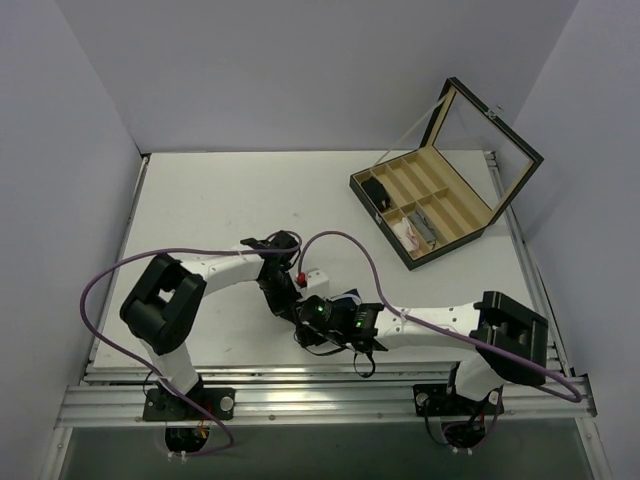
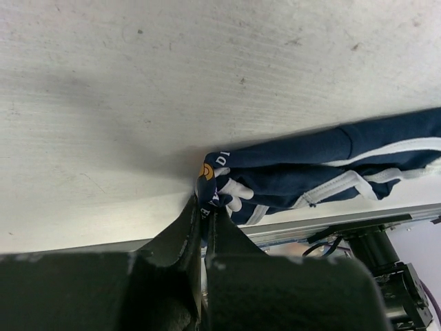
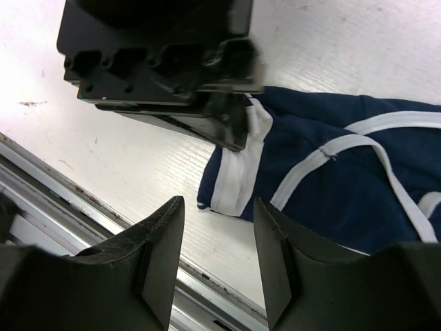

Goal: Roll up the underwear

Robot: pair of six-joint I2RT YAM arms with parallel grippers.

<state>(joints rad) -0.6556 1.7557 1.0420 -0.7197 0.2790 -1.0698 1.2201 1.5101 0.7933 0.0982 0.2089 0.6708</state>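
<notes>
The underwear (image 2: pixel 310 165) is dark navy fabric with white trim, lying near the table's front edge. In the top view only a small part of it (image 1: pixel 347 297) shows between the two arms. My left gripper (image 2: pixel 207 210) is shut on one corner of it, at the printed waistband. In the right wrist view the underwear (image 3: pixel 331 186) lies spread on the white table, with the left gripper's black body (image 3: pixel 158 62) over its corner. My right gripper (image 3: pixel 217 224) is open and empty, just short of the near edge of the cloth. Both grippers meet at the table's front middle (image 1: pixel 300 312).
A wooden divided box (image 1: pixel 455 215) with its black lid raised stands at the back right. It holds a white-and-pink cloth bundle (image 1: pixel 410 232) and a small black item (image 1: pixel 378 190). The metal front rail (image 3: pixel 83 200) runs right below the grippers. A purple cable (image 1: pixel 340 238) loops over the arms.
</notes>
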